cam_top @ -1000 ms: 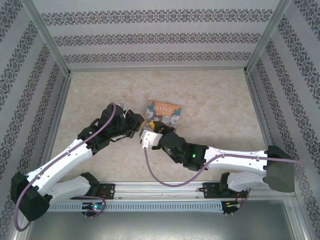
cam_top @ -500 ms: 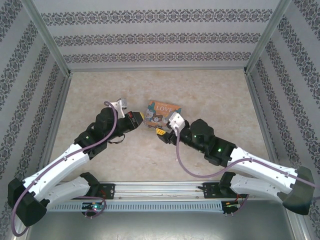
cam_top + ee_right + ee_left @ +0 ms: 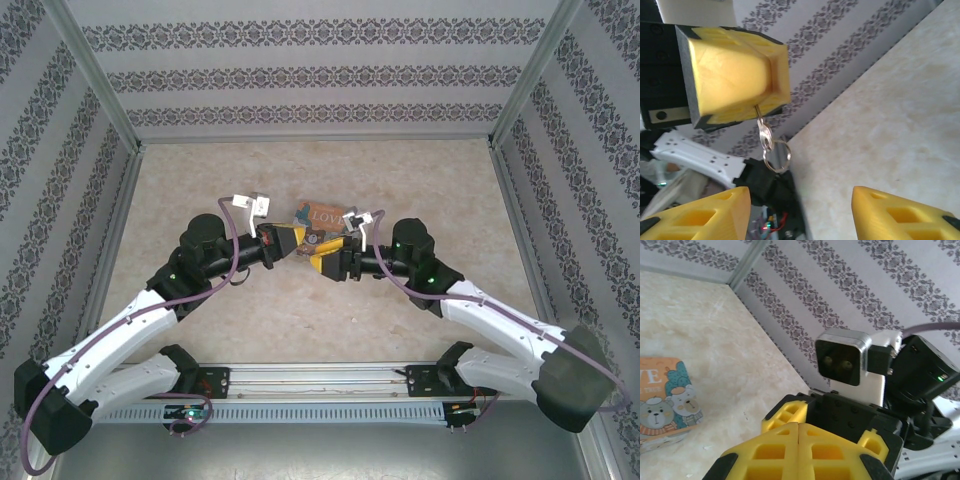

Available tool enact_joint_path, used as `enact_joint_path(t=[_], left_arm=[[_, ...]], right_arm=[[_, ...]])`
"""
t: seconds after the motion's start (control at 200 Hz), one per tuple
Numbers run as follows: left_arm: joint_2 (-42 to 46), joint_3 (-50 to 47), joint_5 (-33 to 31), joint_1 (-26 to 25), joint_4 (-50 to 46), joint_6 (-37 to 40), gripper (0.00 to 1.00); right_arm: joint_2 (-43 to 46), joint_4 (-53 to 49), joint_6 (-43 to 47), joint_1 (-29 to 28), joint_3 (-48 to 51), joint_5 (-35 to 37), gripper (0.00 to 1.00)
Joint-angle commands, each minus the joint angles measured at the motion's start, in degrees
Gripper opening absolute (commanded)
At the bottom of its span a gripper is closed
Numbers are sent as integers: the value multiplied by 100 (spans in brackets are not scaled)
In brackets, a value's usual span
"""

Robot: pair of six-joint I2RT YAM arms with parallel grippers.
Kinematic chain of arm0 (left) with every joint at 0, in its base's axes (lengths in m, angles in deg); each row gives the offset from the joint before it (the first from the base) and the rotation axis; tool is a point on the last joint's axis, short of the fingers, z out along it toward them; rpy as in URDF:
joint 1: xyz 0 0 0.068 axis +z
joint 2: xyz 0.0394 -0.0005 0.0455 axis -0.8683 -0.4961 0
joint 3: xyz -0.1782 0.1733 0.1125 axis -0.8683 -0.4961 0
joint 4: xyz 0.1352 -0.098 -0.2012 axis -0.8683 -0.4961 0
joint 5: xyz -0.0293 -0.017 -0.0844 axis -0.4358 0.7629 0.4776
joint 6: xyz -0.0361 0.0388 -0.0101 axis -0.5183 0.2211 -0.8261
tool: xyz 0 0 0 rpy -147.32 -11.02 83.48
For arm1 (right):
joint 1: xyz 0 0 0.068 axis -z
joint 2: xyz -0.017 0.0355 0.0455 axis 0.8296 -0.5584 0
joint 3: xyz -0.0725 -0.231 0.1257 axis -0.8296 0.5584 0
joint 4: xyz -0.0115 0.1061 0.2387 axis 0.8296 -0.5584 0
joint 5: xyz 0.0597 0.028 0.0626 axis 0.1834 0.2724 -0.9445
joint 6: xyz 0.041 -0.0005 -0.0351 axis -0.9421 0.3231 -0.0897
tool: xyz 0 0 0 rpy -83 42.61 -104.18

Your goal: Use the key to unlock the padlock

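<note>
Right wrist view gives the clearest look at the key (image 3: pixel 763 134). It is a slim silvery piece hanging from the tips of the left gripper (image 3: pixel 740 75), whose yellow fingers are pressed together on its thin end. That end is buried between them. What looks like the key's head hangs free with a wire ring (image 3: pixel 777 155) looped through it, though the piece is too small to be sure which end is pinched. The right gripper (image 3: pixel 800 196) has its fingers (image 3: pixel 695 216) spread wide with nothing between them, and both are cut off by the lower edge.

Top external view puts the left gripper just in front of the LOVE tin (image 3: pixel 328 213), by its left corner. The right gripper is just in front of the tin's near edge, and the two grippers are close together. From that height the key is too small to make out.

Left wrist view crops the tin at the frame's left edge. It lies flat on the worktop (image 3: pixel 730 355), picture side up, its contents hidden.
</note>
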Motion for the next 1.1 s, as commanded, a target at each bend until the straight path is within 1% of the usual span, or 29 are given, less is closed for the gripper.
enact_joint_path(t=[0.0, 0.575, 0.834, 0.964, 1.094], left_arm=[[-21, -54, 363, -19, 405, 196, 0], [-159, -19, 637, -18, 407, 208, 0], [-133, -41, 577, -18, 407, 243, 0], [-120, -51, 547, -18, 416, 234, 0], [-62, -70, 423, -18, 415, 243, 0]], right_arm=[[-102, 780, -523, -1, -38, -566, 53], [-256, 913, -484, -4, -238, -432, 32], [-274, 908, -502, 10, -216, -494, 15], [-239, 898, -511, 4, -185, -523, 0], [-140, 800, -463, 17, -100, -366, 0]])
